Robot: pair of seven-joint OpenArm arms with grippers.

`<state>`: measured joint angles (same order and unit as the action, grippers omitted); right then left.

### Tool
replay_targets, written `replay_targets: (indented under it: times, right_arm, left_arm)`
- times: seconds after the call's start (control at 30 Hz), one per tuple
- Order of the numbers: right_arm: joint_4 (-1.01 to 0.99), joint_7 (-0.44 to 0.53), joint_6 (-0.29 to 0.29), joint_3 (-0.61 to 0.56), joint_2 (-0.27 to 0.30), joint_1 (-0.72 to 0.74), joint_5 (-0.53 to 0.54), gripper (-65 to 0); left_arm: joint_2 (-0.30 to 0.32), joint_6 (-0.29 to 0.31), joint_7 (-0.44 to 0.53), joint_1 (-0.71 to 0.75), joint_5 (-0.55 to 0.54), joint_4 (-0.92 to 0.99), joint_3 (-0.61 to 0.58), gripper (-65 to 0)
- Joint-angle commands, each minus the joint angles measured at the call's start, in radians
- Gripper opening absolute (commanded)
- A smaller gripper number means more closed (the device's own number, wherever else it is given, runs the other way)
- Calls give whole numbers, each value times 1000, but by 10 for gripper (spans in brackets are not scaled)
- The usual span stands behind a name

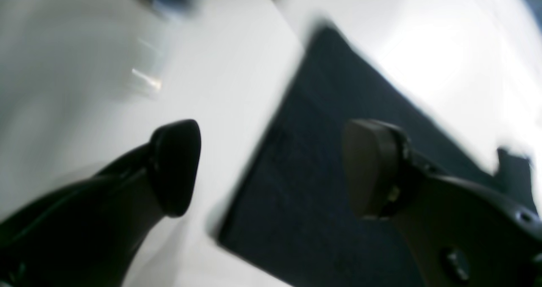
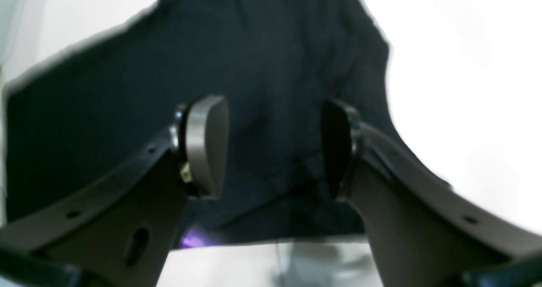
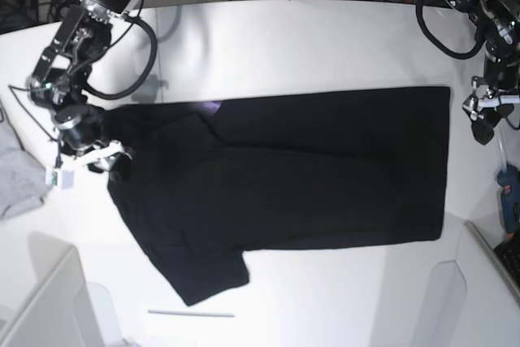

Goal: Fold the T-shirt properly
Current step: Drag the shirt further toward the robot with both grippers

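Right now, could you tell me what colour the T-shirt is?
Plain black, clearest in the base view: T-shirt.

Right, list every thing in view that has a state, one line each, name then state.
T-shirt: spread flat on the table, black side up, one sleeve already folded in, the other sticking out.
Left gripper: open, empty, above the shirt's corner.
Right gripper: open, empty, over the shirt's collar end.
Grey garment: crumpled at the table's edge.

Black jointed arms with looped black cables; left end effector (image 1: 271, 168) pads look dark, seemingly rubbery.
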<state>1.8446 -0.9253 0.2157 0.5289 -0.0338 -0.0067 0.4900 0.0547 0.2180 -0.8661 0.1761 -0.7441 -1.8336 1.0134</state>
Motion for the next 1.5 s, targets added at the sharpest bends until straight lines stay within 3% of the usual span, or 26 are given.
replay_targets:
  times: [0.0, 0.1, 0.2, 0.33, 0.47, 0.67, 0.8, 1.03, 1.27, 1.47]
  right_arm:
    - [50, 22, -19, 24, 1, -13, 6, -318]
    - [122, 22, -77, 83, -44, -101, 8, -317]
    - [128, 22, -78, 150, -93, -164, 8, -317]
    - [62, 32, -78, 178, -102, -207, 40, -317]
    - [-47, 32, -85, 247, -102, -194, 118, -317]
    - [-162, 48, -85, 284, -99, -157, 125, -317]
    - [-210, 136, -85, 274, -99, -152, 123, -317]
    - [-313, 142, -85, 273, -64, -88, 123, -317]
    - [-228, 145, -69, 273, -82, -114, 131, -315]
    - [-271, 144, -48, 273, -79, -71, 123, -317]
  left_arm:
    - [14, 39, 9, 17, -59, -16, 48, -150]
    - [17, 90, 9, 107, -164, -8, 112, -153]
    - [15, 120, 9, 199, -188, -8, 109, -155]
    - [15, 165, 9, 254, -187, 56, 109, -155]
    - [20, 166, 9, 259, -185, 173, 109, -155]
    - [20, 166, 15, 248, -25, 196, 15, -156]
    - [14, 166, 15, 205, 10, 220, -12, -156]
    - [14, 162, 15, 124, 114, 229, -64, -156]
    - [10, 162, 15, 95, 119, 229, -86, -156]
    - [9, 162, 11, 58, 123, 237, -86, -156]
